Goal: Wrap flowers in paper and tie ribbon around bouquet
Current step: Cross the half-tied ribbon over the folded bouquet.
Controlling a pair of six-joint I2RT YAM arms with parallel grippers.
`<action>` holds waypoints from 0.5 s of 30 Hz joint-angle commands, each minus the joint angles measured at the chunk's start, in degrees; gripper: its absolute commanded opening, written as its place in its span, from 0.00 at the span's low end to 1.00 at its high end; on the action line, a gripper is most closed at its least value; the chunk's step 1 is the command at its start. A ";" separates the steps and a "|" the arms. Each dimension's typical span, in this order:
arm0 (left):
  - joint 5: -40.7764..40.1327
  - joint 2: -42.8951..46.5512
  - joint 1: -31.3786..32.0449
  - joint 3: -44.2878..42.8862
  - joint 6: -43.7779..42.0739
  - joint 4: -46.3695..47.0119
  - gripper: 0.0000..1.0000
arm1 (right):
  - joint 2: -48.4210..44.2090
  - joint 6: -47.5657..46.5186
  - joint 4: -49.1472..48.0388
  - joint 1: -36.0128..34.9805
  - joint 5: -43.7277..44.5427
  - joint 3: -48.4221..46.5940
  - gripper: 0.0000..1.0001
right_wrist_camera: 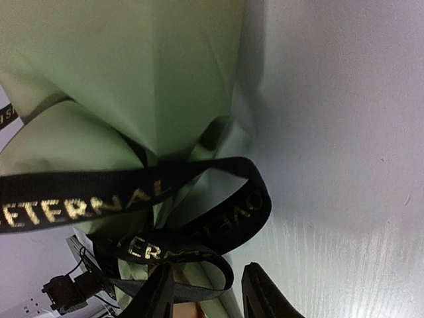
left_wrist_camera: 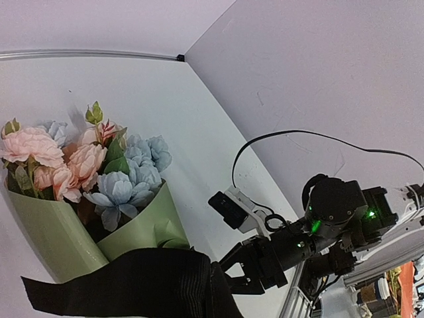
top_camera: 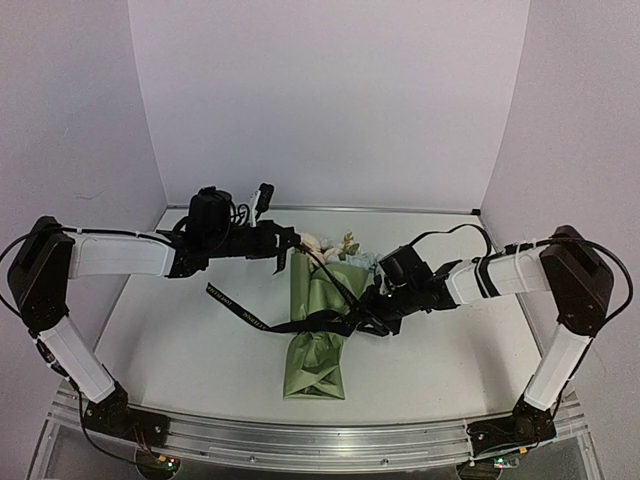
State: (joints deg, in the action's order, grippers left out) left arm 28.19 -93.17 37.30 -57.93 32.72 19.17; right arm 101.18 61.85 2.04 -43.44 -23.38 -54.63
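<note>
The bouquet (top_camera: 318, 340) lies mid-table, an olive-green paper (left_wrist_camera: 59, 232) cone with pink and pale blue flowers (left_wrist_camera: 99, 165) at its far, wide end. A black ribbon (top_camera: 240, 312) with gold lettering crosses the cone, one tail trailing left. My left gripper (top_camera: 290, 252) hovers by the blooms, shut on a ribbon strand; in its wrist view the ribbon (left_wrist_camera: 132, 285) fills the foreground and hides the fingers. My right gripper (top_camera: 372, 312) is at the cone's right side. Its fingers (right_wrist_camera: 156, 295) stand apart, and a loop of ribbon (right_wrist_camera: 199, 291) passes between them against the paper (right_wrist_camera: 132, 66).
The white table (top_camera: 180, 340) is boxed in by pale walls at the back and both sides. An aluminium rail (top_camera: 320, 440) runs along the near edge between the arm bases. The right arm's wrist camera (left_wrist_camera: 228, 209) and cable hang above the table right of the bouquet.
</note>
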 commanded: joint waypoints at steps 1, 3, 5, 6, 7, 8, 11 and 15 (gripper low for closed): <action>-1.22 3.63 -0.05 -0.37 -1.87 -0.37 0.00 | 1.87 3.48 -4.27 -0.29 1.24 0.71 0.31; -1.14 3.77 -0.04 -0.37 -2.02 -0.53 0.00 | 2.23 3.98 -4.70 -0.39 1.11 1.04 0.29; -1.06 3.85 -0.07 -0.35 -2.11 -0.62 0.00 | 2.34 4.26 -4.98 -0.54 0.99 1.28 0.26; -1.00 3.83 -0.05 -0.34 -2.20 -0.69 0.00 | 2.31 4.32 -5.14 -0.64 1.03 1.42 0.23; -0.94 3.86 -0.04 -0.41 -2.30 -0.97 0.00 | 2.12 4.33 -5.14 -0.71 1.09 1.44 0.19; -0.89 3.93 -0.03 -0.48 -2.41 -1.24 0.00 | 1.91 4.38 -5.12 -0.76 1.14 1.49 0.16; -1.02 4.62 -0.04 -0.25 -3.26 -3.00 0.00 | 0.48 4.06 -4.36 -0.77 1.36 1.45 0.00; -1.55 6.30 -0.04 -0.01 -5.23 -9.19 0.00 | -2.63 0.76 3.25 -0.93 2.64 -0.75 0.00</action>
State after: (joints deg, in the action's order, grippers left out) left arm 27.53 -90.74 37.30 -57.93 30.59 15.55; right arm 102.78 65.54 -0.20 -43.85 -22.99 -53.34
